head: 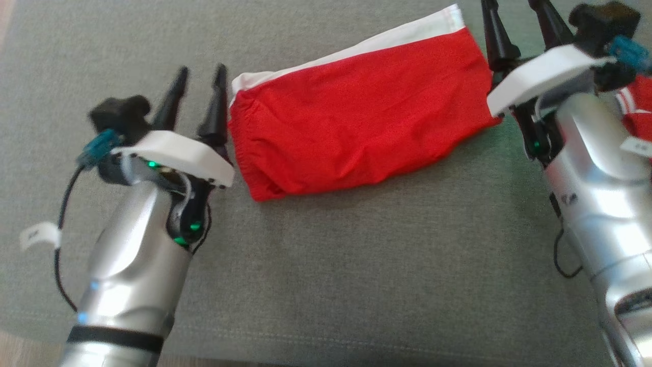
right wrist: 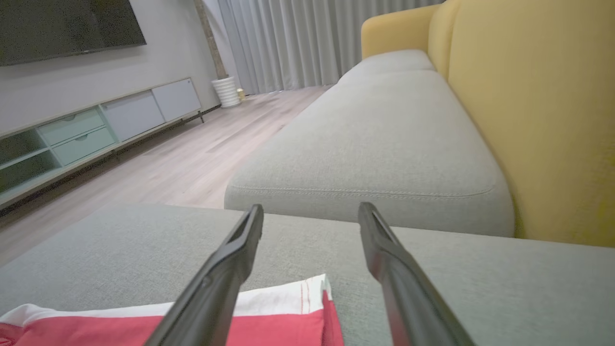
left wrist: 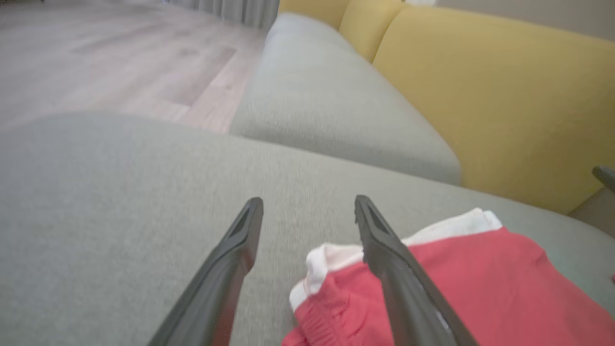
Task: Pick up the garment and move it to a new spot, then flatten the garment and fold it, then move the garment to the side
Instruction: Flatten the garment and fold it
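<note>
The red garment (head: 356, 122) (white-trimmed) is being flanked by the left gripper (head: 201, 69) and the right gripper (head: 512, 7), with jaws being held apart.

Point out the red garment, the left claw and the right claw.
red garment (head: 356, 127): head view, middle of the red cloth.
left claw (head: 200, 74): head view, midway between its open fingertips.
right claw (right wrist: 311, 207): right wrist view, midway between its open fingertips.
</note>
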